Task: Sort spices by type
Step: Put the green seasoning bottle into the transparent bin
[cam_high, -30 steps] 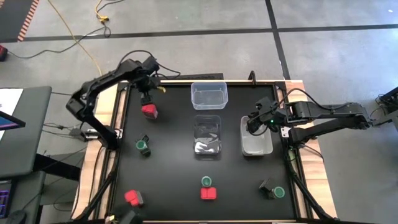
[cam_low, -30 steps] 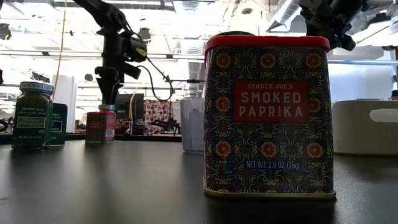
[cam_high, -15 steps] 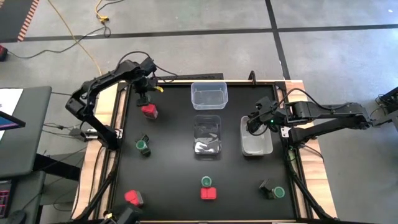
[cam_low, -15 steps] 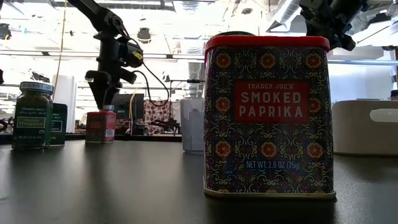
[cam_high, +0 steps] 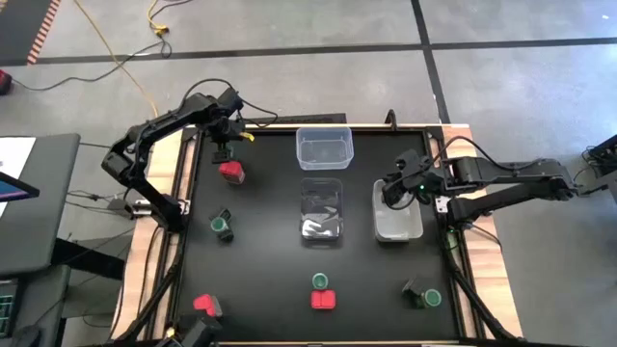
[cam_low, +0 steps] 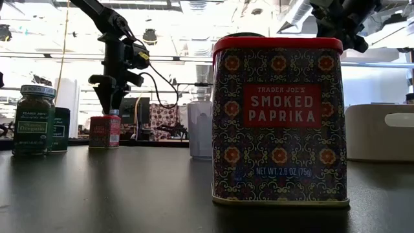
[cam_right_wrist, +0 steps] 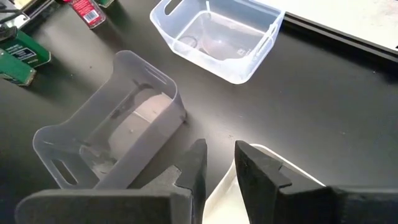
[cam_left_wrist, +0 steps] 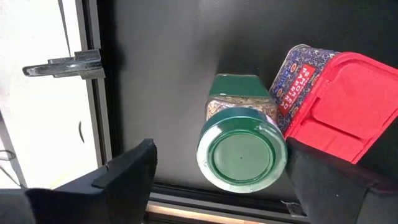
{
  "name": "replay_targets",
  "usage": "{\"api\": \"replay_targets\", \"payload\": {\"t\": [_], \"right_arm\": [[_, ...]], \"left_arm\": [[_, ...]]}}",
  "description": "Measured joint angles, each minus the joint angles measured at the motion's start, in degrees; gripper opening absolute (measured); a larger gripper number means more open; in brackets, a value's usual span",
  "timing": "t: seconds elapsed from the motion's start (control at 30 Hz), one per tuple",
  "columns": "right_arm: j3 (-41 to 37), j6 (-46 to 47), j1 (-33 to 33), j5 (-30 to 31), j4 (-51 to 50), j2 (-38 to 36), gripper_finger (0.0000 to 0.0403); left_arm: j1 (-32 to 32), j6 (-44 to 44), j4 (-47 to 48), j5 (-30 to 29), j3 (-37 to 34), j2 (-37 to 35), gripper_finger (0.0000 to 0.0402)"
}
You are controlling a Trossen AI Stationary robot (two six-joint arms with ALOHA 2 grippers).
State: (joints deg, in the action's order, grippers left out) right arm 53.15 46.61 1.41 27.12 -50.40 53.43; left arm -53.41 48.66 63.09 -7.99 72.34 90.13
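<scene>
A: How much is sorted?

B: Little, it seems. The spices are scattered on the table (cam_high: 270, 280); no tub (cam_high: 324, 147) visibly holds any.

A: And the grippers?

B: The left gripper (cam_high: 224, 152) is spread open above a green-lidded jar. The right gripper (cam_right_wrist: 217, 165) is held nearly closed, empty, over a tub's rim.

dark jointed arms (cam_high: 154, 135), looping black cables

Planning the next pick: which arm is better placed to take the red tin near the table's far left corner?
Left: the left gripper hangs open just above the jar beside that red tin; the right gripper is over a white tub.
</scene>
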Motion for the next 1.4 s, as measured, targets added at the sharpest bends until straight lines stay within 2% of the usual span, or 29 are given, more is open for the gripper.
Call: {"api": "replay_targets", "payload": {"t": [0.63, 1.2, 1.4], "right_arm": [[0.00, -0.02, 0.00, -0.01, -0.01, 2.50, 0.0111], [0.00, -0.15, 0.00, -0.01, -0.03, 2.51, 0.0111], [0.00, -0.39, 0.00, -0.01, -0.06, 2.51, 0.0111]], "left_arm": [[0.09, -0.58, 0.37, 0.00, 0.00, -0.04, 0.0199], [0.24, -1.98, 0.32, -0.13, 0.09, -0.13, 0.0203], [1.51, -3.06, 0.34, -0.25, 2.42, -0.13, 0.0203]]}}
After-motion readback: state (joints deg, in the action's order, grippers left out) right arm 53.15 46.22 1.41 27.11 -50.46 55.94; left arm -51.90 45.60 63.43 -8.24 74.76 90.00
